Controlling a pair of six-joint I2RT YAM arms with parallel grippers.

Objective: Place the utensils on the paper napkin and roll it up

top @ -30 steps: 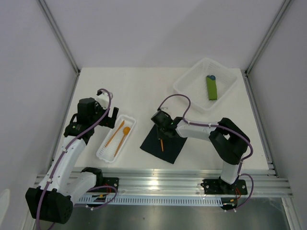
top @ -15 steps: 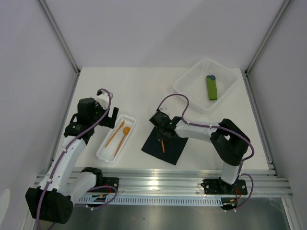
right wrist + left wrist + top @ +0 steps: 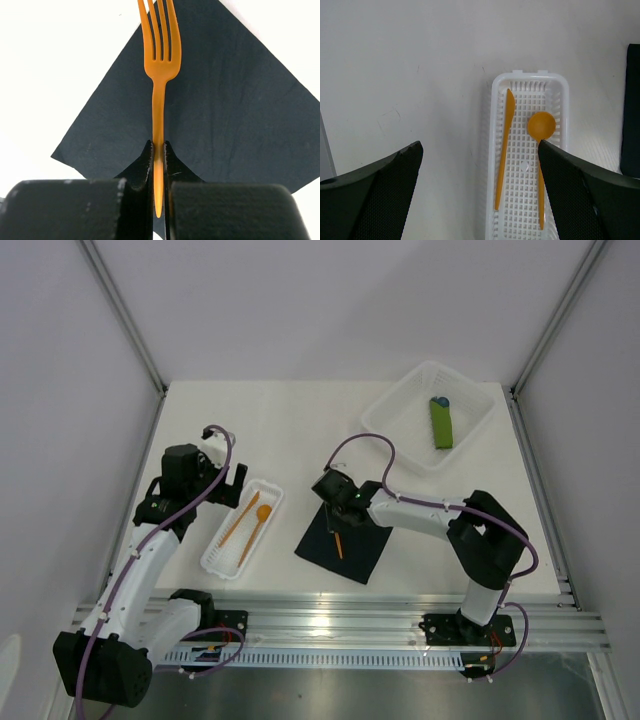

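Note:
The black paper napkin (image 3: 352,552) lies flat as a diamond near the table's front middle. My right gripper (image 3: 334,526) is over it, shut on the handle of an orange fork (image 3: 337,544). In the right wrist view the gripper (image 3: 157,145) pinches that handle, and the fork's (image 3: 159,65) tines point away over the napkin (image 3: 230,115). My left gripper (image 3: 233,476) stands open above the far end of a white slotted tray (image 3: 214,562). Two more utensils, an orange knife (image 3: 503,150) and a round-bowled spoon (image 3: 541,126), lie in that tray (image 3: 530,79) well below the wide jaws (image 3: 479,145).
At the back right stands a clear white basket (image 3: 385,425) holding a green rolled bundle with a blue tip (image 3: 441,423). An aluminium rail (image 3: 330,620) runs along the near edge. White walls close in the table on the left, right and back.
The right arm's elbow has swung slightly to the right and the gripper with the fork has shifted a little over the napkin. The left arm has not moved.

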